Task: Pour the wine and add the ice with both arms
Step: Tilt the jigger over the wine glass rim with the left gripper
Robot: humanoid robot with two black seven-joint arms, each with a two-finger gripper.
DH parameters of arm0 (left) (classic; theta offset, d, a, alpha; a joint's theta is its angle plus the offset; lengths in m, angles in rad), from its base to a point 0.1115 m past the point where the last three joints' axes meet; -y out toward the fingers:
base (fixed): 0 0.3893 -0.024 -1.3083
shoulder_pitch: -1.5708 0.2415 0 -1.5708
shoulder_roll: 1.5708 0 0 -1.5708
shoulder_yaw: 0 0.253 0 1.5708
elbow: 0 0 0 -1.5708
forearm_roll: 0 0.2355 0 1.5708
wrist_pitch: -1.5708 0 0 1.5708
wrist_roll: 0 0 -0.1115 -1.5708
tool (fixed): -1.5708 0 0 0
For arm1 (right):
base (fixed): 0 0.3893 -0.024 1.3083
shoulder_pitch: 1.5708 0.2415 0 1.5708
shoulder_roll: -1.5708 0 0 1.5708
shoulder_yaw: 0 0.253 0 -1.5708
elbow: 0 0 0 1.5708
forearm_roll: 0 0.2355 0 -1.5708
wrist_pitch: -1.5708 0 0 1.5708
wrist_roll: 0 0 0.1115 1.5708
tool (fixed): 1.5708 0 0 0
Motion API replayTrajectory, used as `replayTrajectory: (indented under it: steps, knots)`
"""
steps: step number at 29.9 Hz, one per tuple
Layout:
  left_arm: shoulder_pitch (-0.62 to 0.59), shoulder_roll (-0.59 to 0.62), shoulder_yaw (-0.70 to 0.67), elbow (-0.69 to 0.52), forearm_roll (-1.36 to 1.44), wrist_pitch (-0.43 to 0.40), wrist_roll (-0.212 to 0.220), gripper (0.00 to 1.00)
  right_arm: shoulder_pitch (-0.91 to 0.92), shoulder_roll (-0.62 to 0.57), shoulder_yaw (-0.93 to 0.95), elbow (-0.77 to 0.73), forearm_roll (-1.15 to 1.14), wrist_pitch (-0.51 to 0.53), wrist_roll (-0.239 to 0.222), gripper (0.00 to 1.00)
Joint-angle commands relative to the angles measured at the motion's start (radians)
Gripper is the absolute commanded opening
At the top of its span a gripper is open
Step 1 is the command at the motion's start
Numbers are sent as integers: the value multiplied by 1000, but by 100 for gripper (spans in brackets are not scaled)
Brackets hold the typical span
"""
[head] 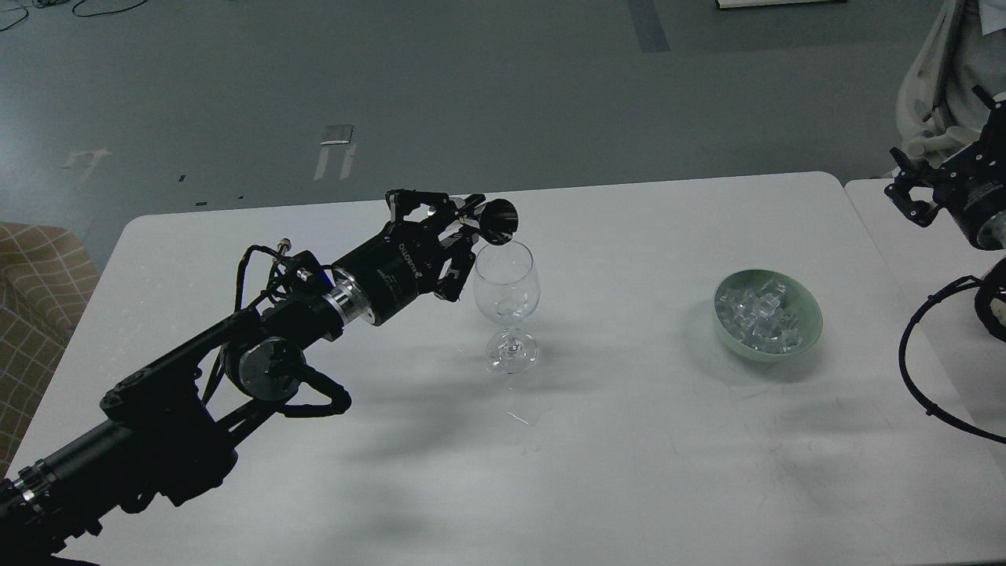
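A clear wine glass [506, 295] stands upright on the white table [597, 440], left of centre. My left gripper [458, 217] is shut on a small black vessel [498, 220] with a round mouth. It holds the vessel tilted, with the mouth right at the glass's rim on its left side. No liquid shows in the glass. The ice [761, 316], a heap of small clear cubes, lies in a pale green bowl [809, 330] on the right of the table. My right gripper [912, 192] hovers empty at the far right, above and right of the bowl, with its fingers apart.
A second white table [888, 259] adjoins on the right, under my right arm and its looped cable [912, 377]. A small wet spot [523, 417] lies in front of the glass. A checked chair [31, 283] stands at the left edge.
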Motion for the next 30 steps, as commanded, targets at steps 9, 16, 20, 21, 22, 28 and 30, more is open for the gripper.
replayTrajectory:
  steps: [9, 16, 20, 21, 22, 28, 30]
  knots:
    - [-12, 10, 2, 14, 74, -6, 3, 0, 0, 0, 0, 2, 1, 0, 0, 100]
    - [-17, 16, 2, 14, 82, -7, 3, 0, 0, -2, 0, 2, 1, 0, 0, 100]
    - [-20, 22, 1, 12, 107, -9, 3, 0, 0, -2, 2, 2, 1, 0, 1, 100]
    - [-20, 22, 1, 12, 110, -9, 3, 0, 0, -2, 2, 2, 1, 0, 0, 100]
    - [-21, 24, 1, 9, 116, -9, 3, 0, 0, -2, 2, 2, 1, 0, 0, 100]
    - [-49, 26, 2, 8, 177, -10, 3, 0, 0, -2, 4, 2, 1, 0, 0, 100]
    - [-49, 26, 2, 8, 202, -10, 1, 0, 2, -2, 4, 2, 1, 0, 0, 100]
